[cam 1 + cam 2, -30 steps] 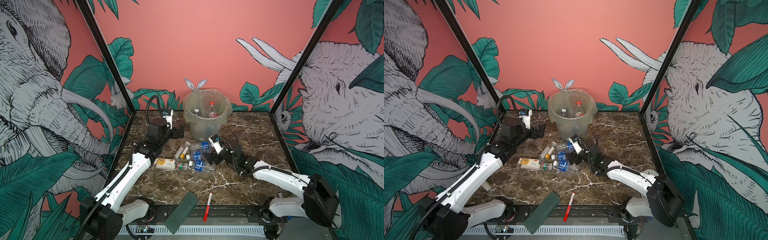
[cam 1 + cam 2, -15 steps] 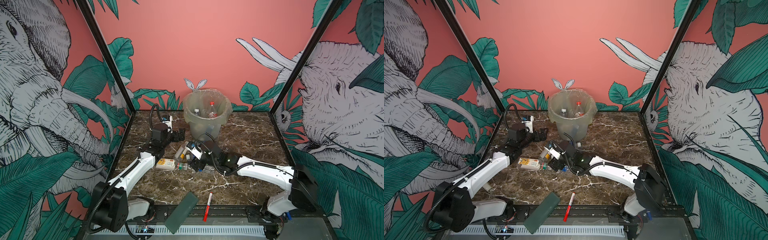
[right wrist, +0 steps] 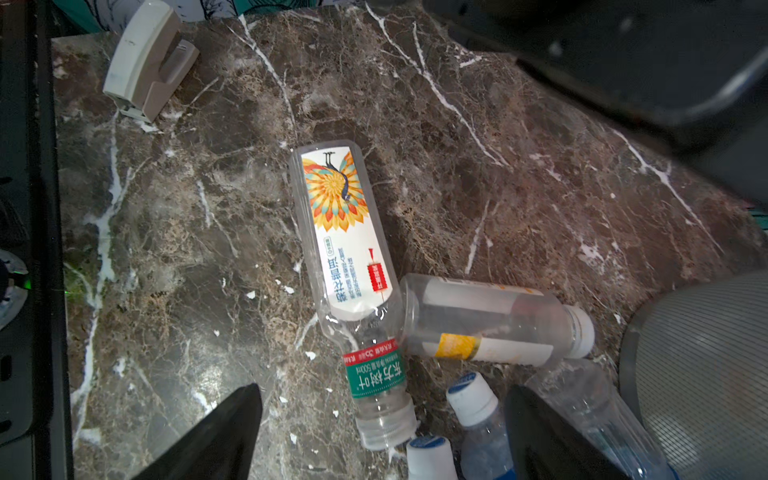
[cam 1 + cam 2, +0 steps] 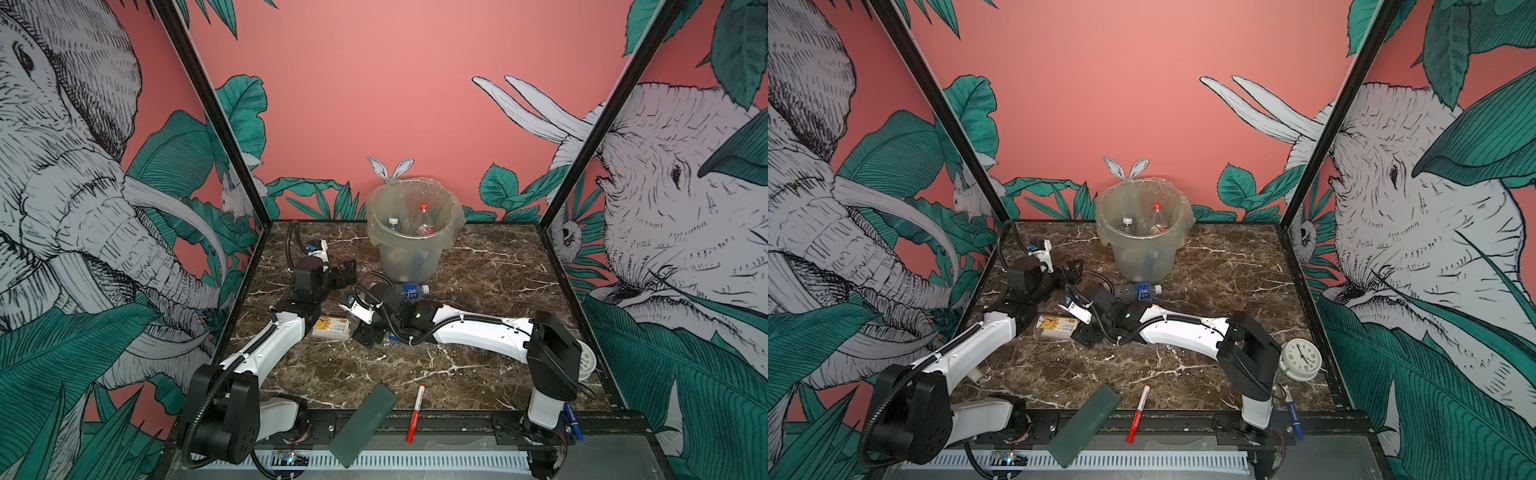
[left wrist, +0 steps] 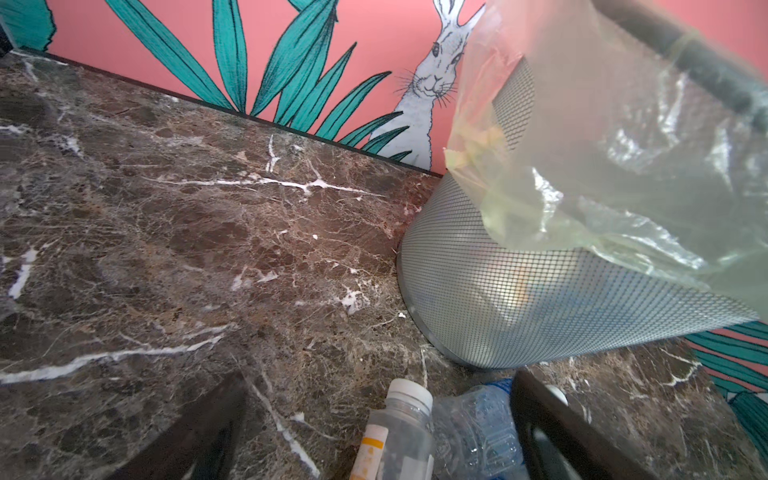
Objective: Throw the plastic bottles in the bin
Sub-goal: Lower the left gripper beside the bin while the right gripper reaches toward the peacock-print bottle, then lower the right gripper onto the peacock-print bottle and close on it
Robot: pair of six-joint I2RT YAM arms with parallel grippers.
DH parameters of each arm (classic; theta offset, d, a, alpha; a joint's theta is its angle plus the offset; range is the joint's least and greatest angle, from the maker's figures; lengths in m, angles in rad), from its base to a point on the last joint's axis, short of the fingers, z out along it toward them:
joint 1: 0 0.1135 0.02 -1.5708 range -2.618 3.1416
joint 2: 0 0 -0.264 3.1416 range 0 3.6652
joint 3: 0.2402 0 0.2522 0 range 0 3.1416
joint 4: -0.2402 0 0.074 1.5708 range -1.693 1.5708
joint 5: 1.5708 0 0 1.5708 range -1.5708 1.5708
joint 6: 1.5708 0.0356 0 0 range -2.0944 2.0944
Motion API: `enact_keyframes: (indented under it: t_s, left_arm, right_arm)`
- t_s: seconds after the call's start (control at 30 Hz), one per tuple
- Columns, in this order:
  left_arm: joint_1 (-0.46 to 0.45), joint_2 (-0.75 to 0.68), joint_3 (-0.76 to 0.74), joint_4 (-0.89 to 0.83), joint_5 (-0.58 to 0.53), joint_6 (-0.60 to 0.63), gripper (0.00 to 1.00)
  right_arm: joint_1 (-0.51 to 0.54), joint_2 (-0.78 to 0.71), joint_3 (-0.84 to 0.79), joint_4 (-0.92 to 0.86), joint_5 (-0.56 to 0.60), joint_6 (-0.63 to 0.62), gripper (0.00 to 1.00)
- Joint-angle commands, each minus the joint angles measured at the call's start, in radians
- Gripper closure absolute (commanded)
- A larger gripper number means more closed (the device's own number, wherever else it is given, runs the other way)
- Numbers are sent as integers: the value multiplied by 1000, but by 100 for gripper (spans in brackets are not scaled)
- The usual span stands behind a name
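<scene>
Both grippers low among plastic bottles (image 3: 494,328), near side of bin (image 4: 409,257).
L gripper (image 5: 376,388) spread wide by bin base; R gripper (image 3: 384,392) spread over peacock-label bottle (image 3: 340,224) neck, nothing clamped.

bin (image 4: 399,262) at rear centre of table (image 4: 478,270) | bottles (image 4: 424,220) in bin | single bottle (image 4: 411,289) on table just before bin | side bottle (image 4: 331,328) further front and left, on table | another bottle (image 3: 494,320) touching it | slab (image 4: 363,417) over front edge | marker (image 4: 415,411) just right of slab | clock (image 4: 1302,359) near right edge, towards front
</scene>
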Motion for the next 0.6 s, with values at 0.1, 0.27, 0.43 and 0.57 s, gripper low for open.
enact_keyframes:
  t_s: [0.1,0.27,0.43,0.57]
  left_arm:
    - [59,-100,-88,45,-93,-80,0]
    - [110,-155,-146,55,-128,-126,0]
    - [147,-166,-181,75,-143,-155,0]
    - [177,-167,-201,86,-129,-193,0]
  right_arm:
    - [13,100,117,-23,-55,-20,7]
    - [15,167,185,-28,-83,-21,6]
    - [15,235,264,-51,-115,-29,6]
    - [16,290,320,-62,-132,-37,7]
